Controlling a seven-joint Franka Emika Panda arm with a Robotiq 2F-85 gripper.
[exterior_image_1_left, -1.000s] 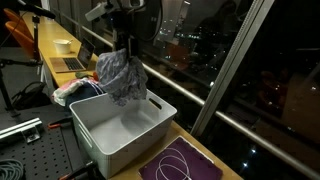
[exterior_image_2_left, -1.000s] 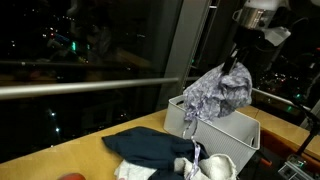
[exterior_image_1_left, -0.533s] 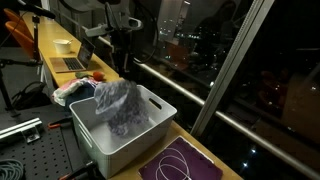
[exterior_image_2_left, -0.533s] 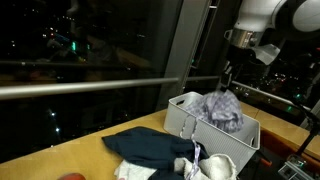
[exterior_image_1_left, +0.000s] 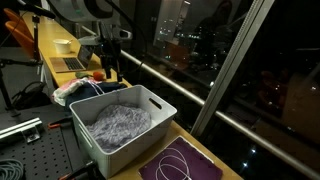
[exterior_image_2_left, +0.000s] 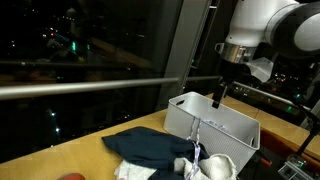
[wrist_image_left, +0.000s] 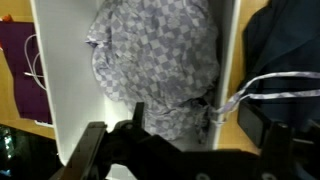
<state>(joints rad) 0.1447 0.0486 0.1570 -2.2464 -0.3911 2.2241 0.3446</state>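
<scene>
A grey checked cloth lies crumpled inside the white plastic bin. From the wrist view the cloth fills most of the bin's floor between its white walls. My gripper hangs open and empty above the bin's end nearest the clothes pile. In the wrist view my gripper straddles the bin's wall, with one finger over the cloth and the other finger outside it. In an exterior view my gripper points down over the bin.
A dark blue garment with the grey cloth's white drawstring on it and a white garment lie on the wooden counter beside the bin. A purple mat with a white cable sits on the other side. A laptop stands farther back. A glass wall with a railing runs behind.
The gripper held the grey cloth above the bin, let go of it, and the cloth dropped into the bin. The open gripper has moved toward the clothes pile.
</scene>
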